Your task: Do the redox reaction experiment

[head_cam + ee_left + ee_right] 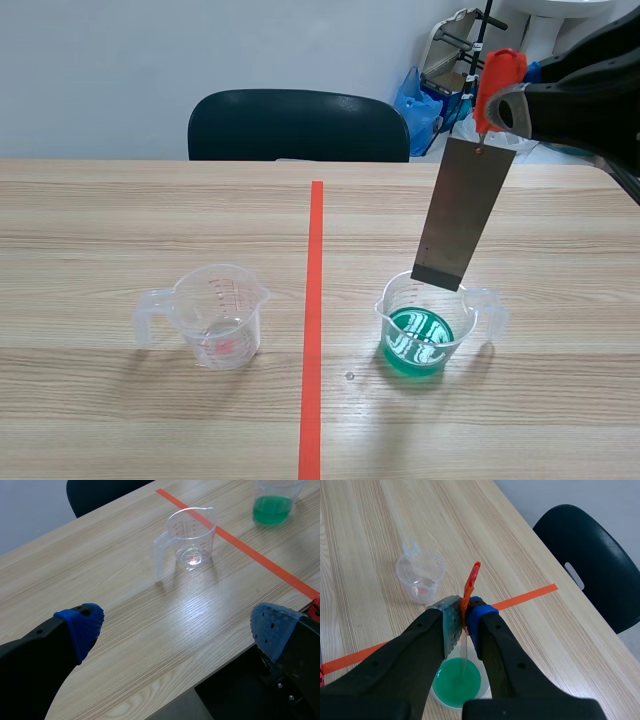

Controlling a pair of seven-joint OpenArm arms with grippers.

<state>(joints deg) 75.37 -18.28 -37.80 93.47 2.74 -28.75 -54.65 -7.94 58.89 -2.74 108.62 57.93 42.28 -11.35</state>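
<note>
A grey metal plate (462,214) with an orange-red handle (497,85) hangs tilted above the clear cup of green liquid (420,340); its lower edge is at the cup's rim. My right gripper (465,622) is shut on the plate's handle (471,582), with the green cup (456,681) directly below it. A second clear measuring cup (215,318), nearly empty, stands left of the tape line. My left gripper (175,625) is open, low over the table's near edge, with that cup (190,540) well ahead of it.
A dark chair (298,125) stands behind the table's far edge. Bags and a rack (445,80) sit at the back right. The orange tape line (314,320) splits the table between the two cups.
</note>
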